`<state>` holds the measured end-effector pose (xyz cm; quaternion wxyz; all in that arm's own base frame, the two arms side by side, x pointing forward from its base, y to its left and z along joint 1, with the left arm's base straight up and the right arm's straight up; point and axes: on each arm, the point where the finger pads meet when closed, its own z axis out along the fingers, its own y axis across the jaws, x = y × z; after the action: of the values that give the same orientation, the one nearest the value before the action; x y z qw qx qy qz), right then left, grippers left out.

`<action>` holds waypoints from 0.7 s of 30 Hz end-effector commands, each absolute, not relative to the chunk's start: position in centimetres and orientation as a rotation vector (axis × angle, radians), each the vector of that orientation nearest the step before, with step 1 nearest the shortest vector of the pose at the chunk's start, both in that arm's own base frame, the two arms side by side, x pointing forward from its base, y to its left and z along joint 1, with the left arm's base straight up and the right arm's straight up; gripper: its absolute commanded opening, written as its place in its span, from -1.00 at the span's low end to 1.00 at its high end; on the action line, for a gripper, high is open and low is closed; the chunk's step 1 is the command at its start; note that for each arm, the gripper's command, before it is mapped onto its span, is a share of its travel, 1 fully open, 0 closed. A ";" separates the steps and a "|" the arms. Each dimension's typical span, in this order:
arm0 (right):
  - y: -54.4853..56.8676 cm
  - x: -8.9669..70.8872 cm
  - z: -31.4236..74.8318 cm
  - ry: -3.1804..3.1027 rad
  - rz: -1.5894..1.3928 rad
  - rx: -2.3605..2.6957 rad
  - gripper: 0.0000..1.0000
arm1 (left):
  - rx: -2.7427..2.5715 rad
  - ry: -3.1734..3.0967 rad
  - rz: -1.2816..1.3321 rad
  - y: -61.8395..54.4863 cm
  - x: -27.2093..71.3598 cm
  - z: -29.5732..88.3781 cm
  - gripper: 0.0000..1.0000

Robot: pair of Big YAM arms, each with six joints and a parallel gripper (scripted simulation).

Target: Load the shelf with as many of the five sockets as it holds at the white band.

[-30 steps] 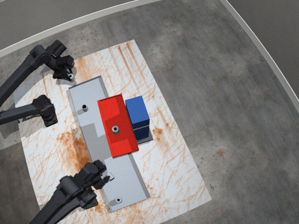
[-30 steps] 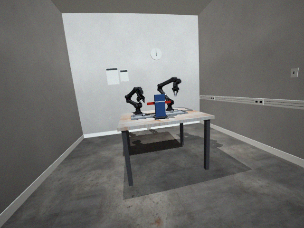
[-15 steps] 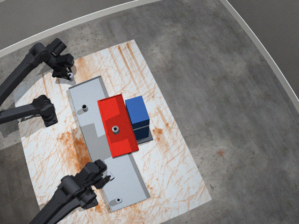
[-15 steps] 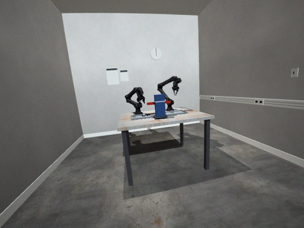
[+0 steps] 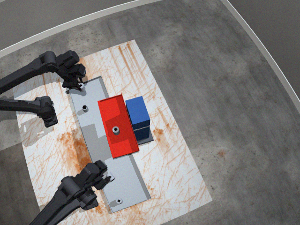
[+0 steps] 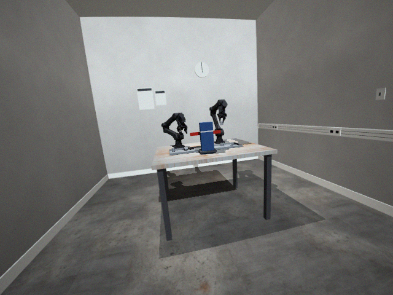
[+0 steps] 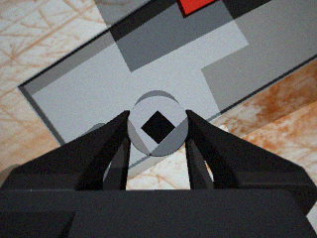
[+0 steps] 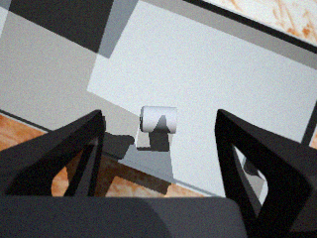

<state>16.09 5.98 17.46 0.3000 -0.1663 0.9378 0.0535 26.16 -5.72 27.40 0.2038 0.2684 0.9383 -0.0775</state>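
Shelf: I see the red shelf [image 5: 110,108] [image 6: 194,134] [image 7: 195,5] on the blue post [image 5: 138,106] [image 6: 207,141], near the white band [image 5: 141,128] [image 6: 207,131] — the fine gap I can't judge.
Loaded: one socket [image 5: 116,132] stands inside the rim, near mid-length.
Left jaws [image 5: 81,86] [image 6: 223,120]: pinching an upright socket [image 5: 81,86] [image 6: 221,121] [image 7: 158,105], out toward half past ten from the shelf in my top view, above the grey tray [image 5: 148,194] [image 6: 171,153] [image 7: 44,116] [image 8: 297,52].
Right jaws [image 5: 108,178] [image 6: 183,130]: spread, nothing between them, over a socket lying on its side [image 5: 111,177] [image 8: 160,116] at six o'clock.
Waiting: another socket [image 5: 85,110] stands in the tray toward ten o'clock, and one more [image 5: 117,199] farther out at six.
Progress: one of five placed, one in hand, three off the shelf. I judge it early.
Remaining: I'd add sockets in balance about the post, checking for slip — then release and back both arms away. How many it will bear, I can't tell yet.

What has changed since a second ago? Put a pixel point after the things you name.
The left gripper [image 5: 80,86] [image 6: 221,120] [image 7: 158,119] has carried its metal socket [image 5: 82,87] [image 6: 221,121] [image 7: 158,146] inward, from beyond the tray's [image 5: 90,96] [image 6: 229,145] [image 7: 173,79] corner to above that end. Nothing was visibly grabbed or released. The open right gripper [image 5: 109,177] [image 6: 183,130] [image 8: 158,119] and red shelf [image 5: 110,107] [image 6: 194,134] [image 7: 195,5] look unmoved.
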 end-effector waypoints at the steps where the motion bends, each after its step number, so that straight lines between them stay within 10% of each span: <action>1: 6.1 16.6 18.8 2.458 0.147 -0.435 0.30 | 0.605 2.591 -0.203 -9.3 30.1 29.8 -0.47; 21: 6.1 16.6 18.8 2.458 0.147 -0.435 0.30 | 0.689 2.573 -0.200 -24.3 36.3 28.1 -0.47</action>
<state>16.09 5.98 17.46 0.3000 -0.1663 0.9378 0.0537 33.94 -22.72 23.80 0.1820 0.2752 0.9422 -0.0581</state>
